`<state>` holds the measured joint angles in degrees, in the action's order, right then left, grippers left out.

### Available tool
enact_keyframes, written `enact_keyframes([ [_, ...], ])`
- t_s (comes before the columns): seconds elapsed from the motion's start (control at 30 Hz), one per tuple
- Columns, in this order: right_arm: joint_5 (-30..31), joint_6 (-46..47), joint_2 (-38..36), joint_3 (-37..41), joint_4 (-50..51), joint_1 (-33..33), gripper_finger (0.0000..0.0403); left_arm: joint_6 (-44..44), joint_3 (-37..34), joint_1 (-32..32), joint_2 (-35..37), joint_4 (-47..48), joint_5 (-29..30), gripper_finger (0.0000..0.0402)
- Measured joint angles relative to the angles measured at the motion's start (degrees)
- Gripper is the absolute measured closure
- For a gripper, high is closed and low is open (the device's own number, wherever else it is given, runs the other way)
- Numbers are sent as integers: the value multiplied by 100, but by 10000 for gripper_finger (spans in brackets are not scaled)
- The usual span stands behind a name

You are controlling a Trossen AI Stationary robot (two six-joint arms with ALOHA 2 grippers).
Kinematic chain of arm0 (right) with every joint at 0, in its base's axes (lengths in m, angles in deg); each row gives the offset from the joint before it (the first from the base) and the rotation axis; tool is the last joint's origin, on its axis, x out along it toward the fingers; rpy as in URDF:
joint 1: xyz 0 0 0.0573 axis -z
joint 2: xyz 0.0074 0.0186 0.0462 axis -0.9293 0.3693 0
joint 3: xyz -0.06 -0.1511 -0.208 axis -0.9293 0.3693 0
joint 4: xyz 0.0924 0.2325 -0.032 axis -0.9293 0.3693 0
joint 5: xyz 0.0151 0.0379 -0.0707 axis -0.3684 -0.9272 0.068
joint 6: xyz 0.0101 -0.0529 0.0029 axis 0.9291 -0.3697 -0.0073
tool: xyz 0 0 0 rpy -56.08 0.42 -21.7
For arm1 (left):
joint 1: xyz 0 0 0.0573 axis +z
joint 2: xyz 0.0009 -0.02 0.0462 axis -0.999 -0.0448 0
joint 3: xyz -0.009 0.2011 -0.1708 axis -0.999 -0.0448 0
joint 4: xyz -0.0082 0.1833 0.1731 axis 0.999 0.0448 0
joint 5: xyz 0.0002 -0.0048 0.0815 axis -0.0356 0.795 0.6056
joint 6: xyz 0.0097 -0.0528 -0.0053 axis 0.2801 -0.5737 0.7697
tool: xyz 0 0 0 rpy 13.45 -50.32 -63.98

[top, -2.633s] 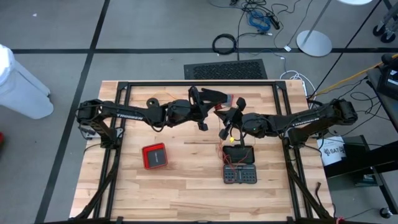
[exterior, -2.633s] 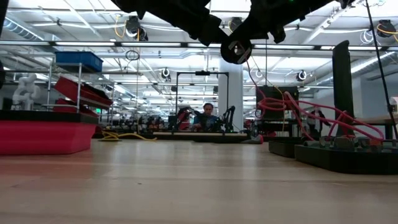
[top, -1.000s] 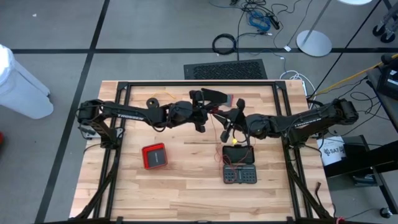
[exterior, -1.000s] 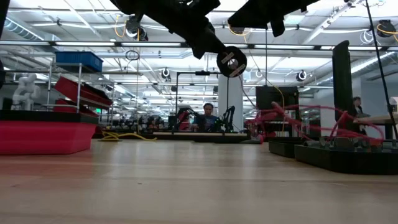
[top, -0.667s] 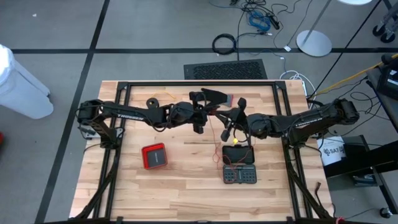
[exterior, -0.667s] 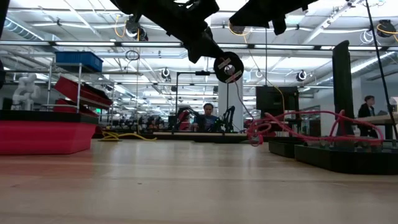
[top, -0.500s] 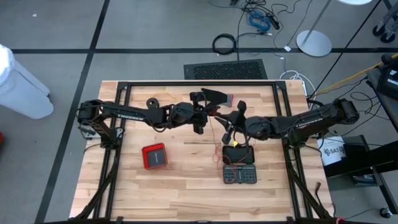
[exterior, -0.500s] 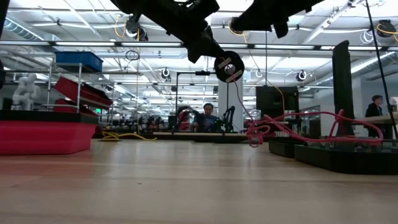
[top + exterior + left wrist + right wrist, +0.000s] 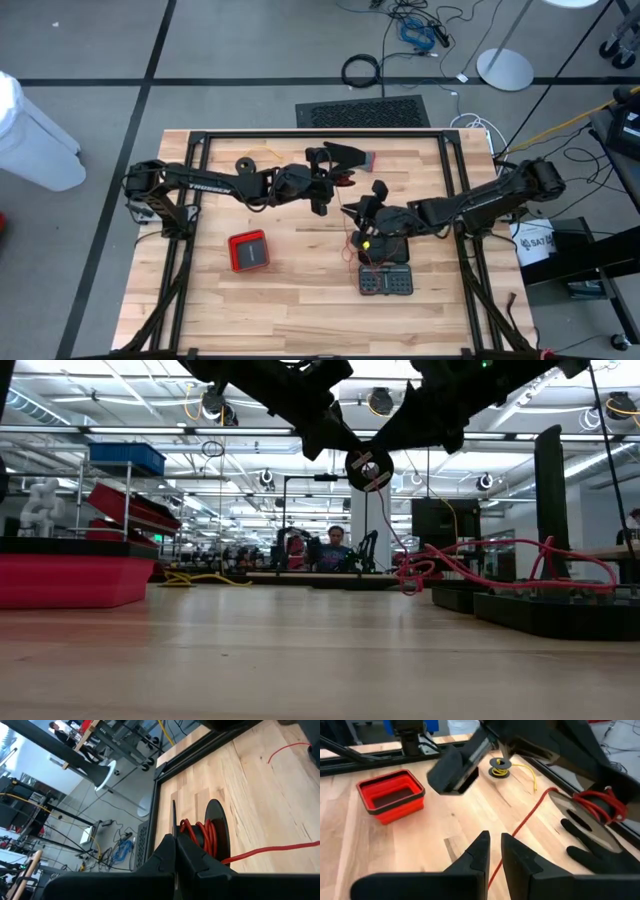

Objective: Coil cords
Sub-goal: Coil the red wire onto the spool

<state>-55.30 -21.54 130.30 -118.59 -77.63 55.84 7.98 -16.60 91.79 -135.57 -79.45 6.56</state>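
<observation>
My left gripper (image 9: 330,182) is shut on a black spool (image 9: 207,832) wound with reddish-orange cord, above the table's far middle; the spool also shows in the low view (image 9: 369,468). The cord's tail (image 9: 530,815) hangs from the spool and runs along the table toward the black case (image 9: 385,265). My right gripper (image 9: 362,213) hovers nearer the front edge, its fingers (image 9: 482,845) a narrow gap apart over the cord; I cannot tell whether they touch it. A small spool with yellow wire (image 9: 245,163) lies on the table at the far left. My left gripper pinches the rim of the spool's thin black flange (image 9: 173,817) between its two fingers, coming level from the table's left. The spool is lifted clear of the table, its flat face turned to the near edge, and the cord tail hangs slack below it.
A black glove with a red cuff (image 9: 345,153) lies just beyond the spool. A red collapsible container (image 9: 248,250) stands at the front left. The open black case, with red cord looped over it (image 9: 480,555), stands at the front right. A black frame (image 9: 320,133) rims the table.
My right gripper has drawn away from the spool, toward the table's near edge. The loose red cord over the case has sagged lower. My left gripper and the spool have dipped a little and turned.
</observation>
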Motion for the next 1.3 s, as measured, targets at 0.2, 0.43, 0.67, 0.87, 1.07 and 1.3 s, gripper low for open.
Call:
enact_keyframes([
  [0.2, 16, 79, 36, 0, 132, 6, 368, -2, 0, 0, 0, 28, 0, 401],
  [0.43, 18, 258, 36, 0, 341, 11, 350, -11, 0, 0, 4, 89, 0, 401],
  [0.67, 7, 461, 184, 2, 346, 179, 293, -15, 0, 0, 7, 89, 0, 401],
  [0.87, -16, 514, 491, 1, 141, 294, 278, -46, 1, 0, 8, 92, -1, 401],
  [1.07, 0, 402, 616, 0, -105, 317, 299, -48, 8, 0, 9, 108, -2, 401],
  [1.3, 13, 269, 544, 2, -96, 315, 368, -48, 9, 0, 9, 129, 0, 401],
])
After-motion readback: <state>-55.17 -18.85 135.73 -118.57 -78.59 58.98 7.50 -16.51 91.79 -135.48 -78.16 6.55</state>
